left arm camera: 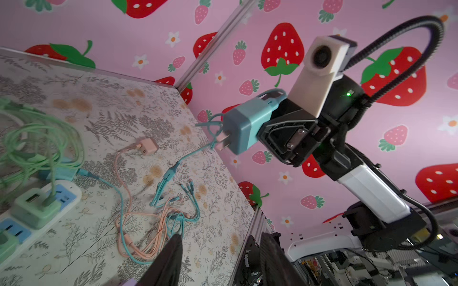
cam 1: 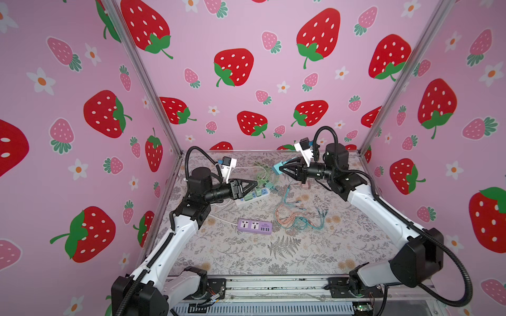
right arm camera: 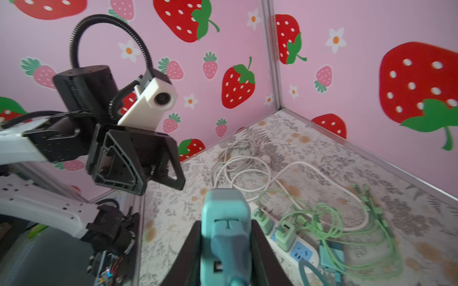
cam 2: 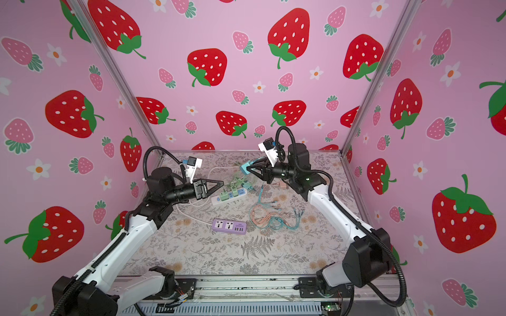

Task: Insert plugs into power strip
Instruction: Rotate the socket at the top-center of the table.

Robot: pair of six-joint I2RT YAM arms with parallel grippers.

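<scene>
The white power strip (cam 1: 241, 202) (right arm camera: 311, 262) lies left of centre with two mint plugs (cam 1: 249, 196) (left arm camera: 37, 208) standing in its sockets. A teal plug (cam 1: 269, 186) lies on the table at the strip's far end. My left gripper (cam 1: 253, 186) (left arm camera: 220, 262) hovers high over the strip, open, nothing between its fingers. My right gripper (cam 1: 282, 169) (right arm camera: 226, 247) is raised to the right of the strip, shut on another teal plug (left arm camera: 244, 128) (right arm camera: 225, 213), prongs pointing away from it. A peach plug (left arm camera: 147, 146) lies on the table under the right arm.
A purple power strip (cam 1: 254, 226) lies nearer the front. Tangled peach and teal cables (cam 1: 295, 216) spread to its right. Green cables (right arm camera: 334, 222) and a coiled white cord (right arm camera: 247, 168) lie behind the white strip. Pink walls close in the table's left, back and right.
</scene>
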